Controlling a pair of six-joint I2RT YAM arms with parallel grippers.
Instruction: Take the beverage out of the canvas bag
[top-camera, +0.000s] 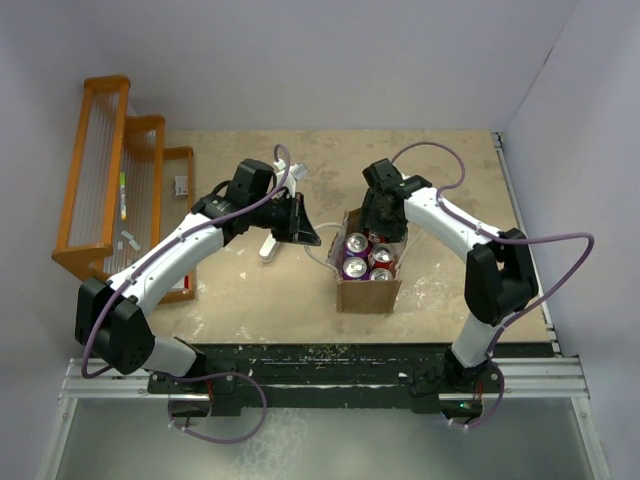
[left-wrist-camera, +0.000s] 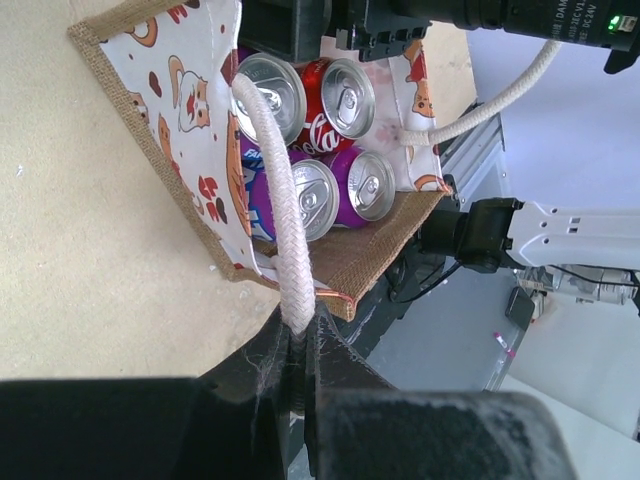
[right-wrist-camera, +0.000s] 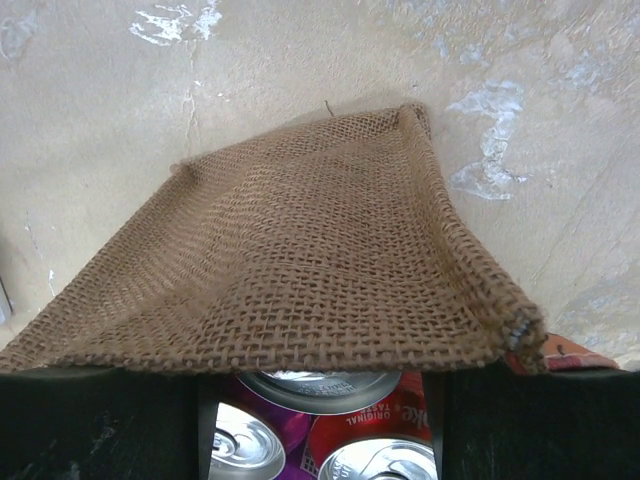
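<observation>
Left jaws pinched, right jaws closed around a can.

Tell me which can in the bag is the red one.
The Coca-Cola can, with white script on its red side; the other three cans show purple sides.

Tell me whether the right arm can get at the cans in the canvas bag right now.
Yes. The right gripper is down in the bag, closed around a can, the canvas bag gapes, and the left gripper holds a cord handle aside. The cans sit tightly packed, though.

Tan scuffed table (top-camera: 270, 300), canvas bag (top-camera: 368, 294), orange rack (top-camera: 145, 125)
</observation>
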